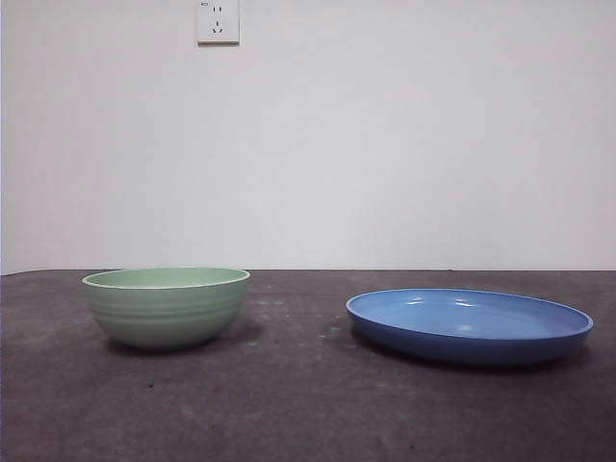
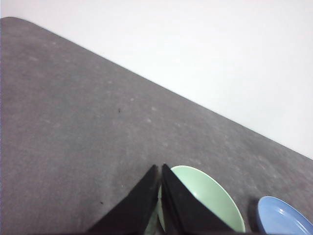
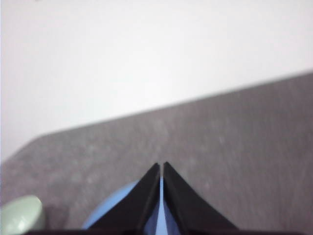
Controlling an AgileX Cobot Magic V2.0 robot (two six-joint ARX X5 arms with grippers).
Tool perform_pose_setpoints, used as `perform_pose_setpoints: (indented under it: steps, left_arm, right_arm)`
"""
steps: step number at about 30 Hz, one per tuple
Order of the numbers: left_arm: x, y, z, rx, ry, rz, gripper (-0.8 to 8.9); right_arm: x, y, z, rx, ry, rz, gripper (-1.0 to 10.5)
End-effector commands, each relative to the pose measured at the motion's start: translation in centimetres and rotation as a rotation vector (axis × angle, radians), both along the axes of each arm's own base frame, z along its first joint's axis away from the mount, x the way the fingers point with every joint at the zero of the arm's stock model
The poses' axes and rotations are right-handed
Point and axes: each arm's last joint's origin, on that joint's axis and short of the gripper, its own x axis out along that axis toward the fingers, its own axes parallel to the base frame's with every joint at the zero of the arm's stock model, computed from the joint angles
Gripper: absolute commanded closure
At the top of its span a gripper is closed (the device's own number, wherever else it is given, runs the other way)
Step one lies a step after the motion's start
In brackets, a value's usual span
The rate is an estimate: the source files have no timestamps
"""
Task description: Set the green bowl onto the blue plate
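Note:
The green bowl (image 1: 166, 305) stands upright on the dark table at the left, with nothing in it that I can see. The blue plate (image 1: 469, 325) lies flat at the right, a gap of bare table between the two. Neither arm shows in the front view. In the left wrist view my left gripper (image 2: 161, 168) is shut, held above the table with the green bowl (image 2: 210, 200) partly behind its jaws and the blue plate (image 2: 283, 218) at the corner. My right gripper (image 3: 161, 165) is shut too, held up short of the blue plate (image 3: 115, 203), with the green bowl (image 3: 20, 214) off to one side.
The dark grey table (image 1: 289, 404) runs back to a white wall, which carries a white socket (image 1: 218, 21) high up. The table's far edge and rounded corner (image 2: 14, 22) show in the left wrist view.

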Motion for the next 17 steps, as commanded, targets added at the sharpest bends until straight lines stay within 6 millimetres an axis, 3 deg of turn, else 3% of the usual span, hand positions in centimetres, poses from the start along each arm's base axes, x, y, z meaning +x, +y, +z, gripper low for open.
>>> perform_pose_setpoints:
  steps: [1,11,17]
  left_arm:
    - [-0.5,0.0,2.2,0.011,-0.010,-0.005,8.04]
    - [-0.3,-0.2,9.3,0.196,0.093,-0.109,8.04]
    - [1.0,-0.5,11.9,0.259,0.228,-0.248,8.04]
  right_arm:
    - [-0.8,0.0,2.3,0.009,-0.043,0.002,9.4]
    - [-1.9,0.2,8.5,-0.099,0.096,0.030,9.4]
    - [-1.0,0.4,11.2,-0.176,0.260,0.165,9.4]
